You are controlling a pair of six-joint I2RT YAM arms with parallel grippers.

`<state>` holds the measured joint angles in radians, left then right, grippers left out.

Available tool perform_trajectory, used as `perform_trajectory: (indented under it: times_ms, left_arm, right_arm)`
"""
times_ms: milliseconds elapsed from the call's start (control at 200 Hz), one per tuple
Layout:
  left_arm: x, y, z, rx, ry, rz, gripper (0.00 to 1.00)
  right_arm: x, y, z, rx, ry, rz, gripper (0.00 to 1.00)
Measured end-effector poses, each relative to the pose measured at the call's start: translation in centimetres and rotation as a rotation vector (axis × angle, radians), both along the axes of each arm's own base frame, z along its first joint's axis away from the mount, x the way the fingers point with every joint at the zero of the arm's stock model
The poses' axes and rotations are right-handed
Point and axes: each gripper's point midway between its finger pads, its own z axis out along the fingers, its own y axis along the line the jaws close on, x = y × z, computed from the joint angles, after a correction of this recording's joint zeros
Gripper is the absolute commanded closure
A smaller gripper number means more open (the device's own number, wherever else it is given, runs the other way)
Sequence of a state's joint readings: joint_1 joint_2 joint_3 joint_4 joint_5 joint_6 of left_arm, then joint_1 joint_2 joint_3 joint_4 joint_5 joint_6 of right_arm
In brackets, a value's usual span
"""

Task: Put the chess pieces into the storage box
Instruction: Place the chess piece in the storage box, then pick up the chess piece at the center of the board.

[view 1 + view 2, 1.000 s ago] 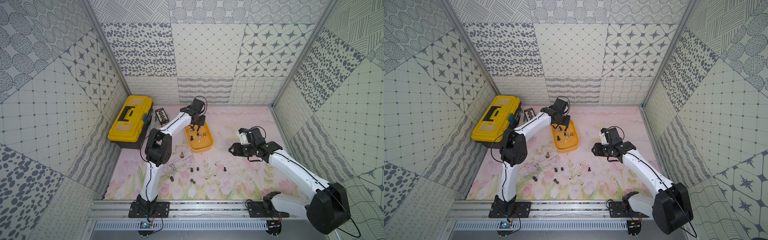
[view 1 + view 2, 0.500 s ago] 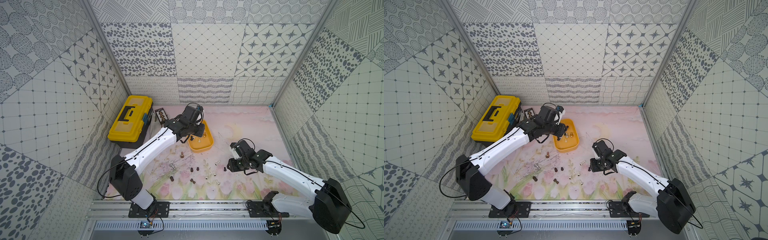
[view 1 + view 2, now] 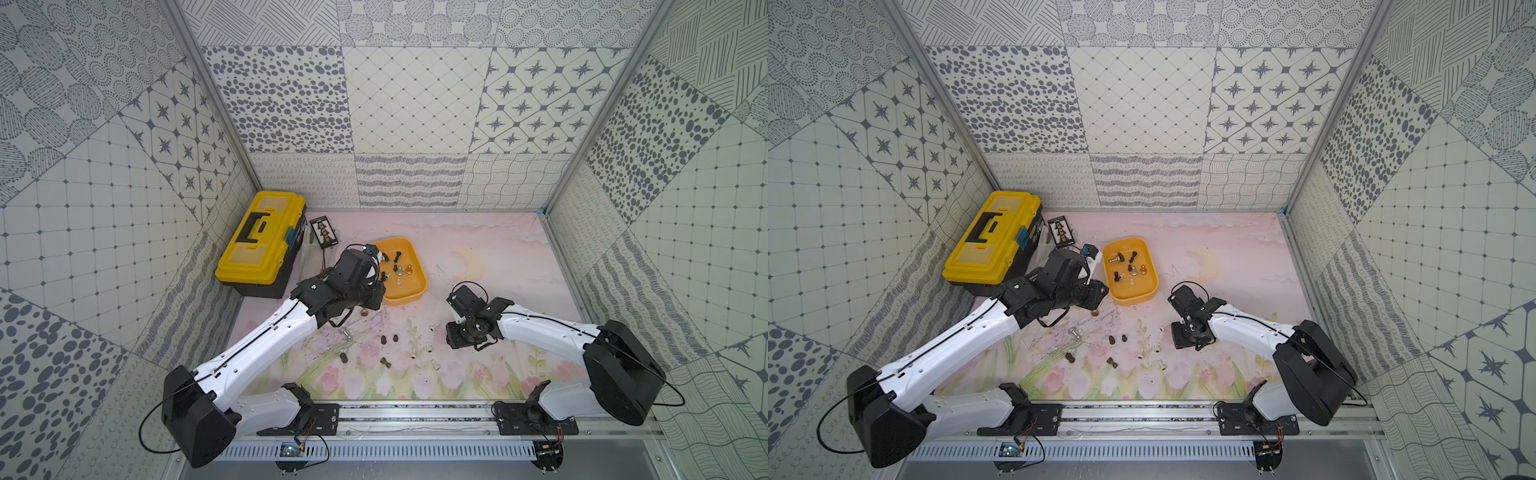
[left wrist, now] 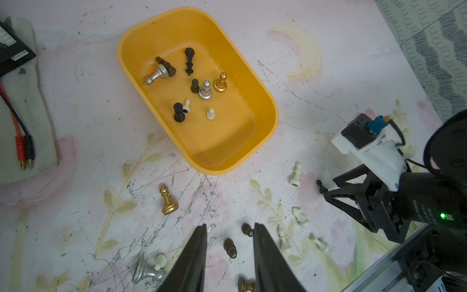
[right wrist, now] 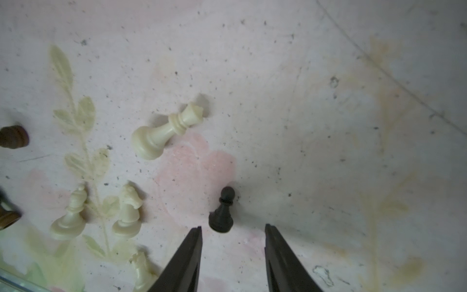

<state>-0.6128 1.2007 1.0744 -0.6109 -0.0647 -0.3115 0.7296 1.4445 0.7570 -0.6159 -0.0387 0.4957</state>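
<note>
— Whereabouts of the storage box (image 3: 409, 296)?
— Toward the far edge of the surface (image 3: 498, 249), left of the middle. Already holding about nine chess pieces (image 4: 206, 89), some upright, some toppled.
— And the rest?
— Scattered between the box and the near edge. A gold pawn (image 4: 168, 199) standing near the box wall, dark pieces (image 4: 230, 247) and cream pieces (image 4: 299, 216) closer to the near edge.
— State of the left tool (image 4: 229, 225)?
— Jaws apart, gripping nothing. Hovering by the box's near-left corner, pointed down toward the dark pieces. Probably lining up a pick there.
— Right tool (image 5: 233, 226)?
— Likewise spread, empty. Brought low beside a standing black pawn (image 5: 222, 215), just ahead of the tips and nearer one jaw, not yet between them.
— Why spread like that?
— Presumably to straddle the pawn's base before closing. Calls for a short push forward and a small sideways correction first.
— Risk?
— Clipping the pawn with one jaw and tipping it over. White queen (image 5: 166, 132) lying on its side nearby, though apart from the tips, so unlikely to interfere.
</note>
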Motion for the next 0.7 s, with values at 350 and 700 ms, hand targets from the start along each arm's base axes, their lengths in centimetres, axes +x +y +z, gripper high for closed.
perform_trajectory:
  times_ms: [350, 700]
  left_arm:
    - [0.0, 0.7, -0.8, 0.021, 0.005, 0.036, 0.63]
    - [0.5, 0.6, -1.8, 0.042, 0.024, 0.042, 0.63]
  right_arm:
    - [1.0, 0.6, -0.9, -0.061, -0.012, -0.002, 0.69]
    - [1.0, 0.3, -0.9, -0.087, -0.014, -0.009, 0.82]
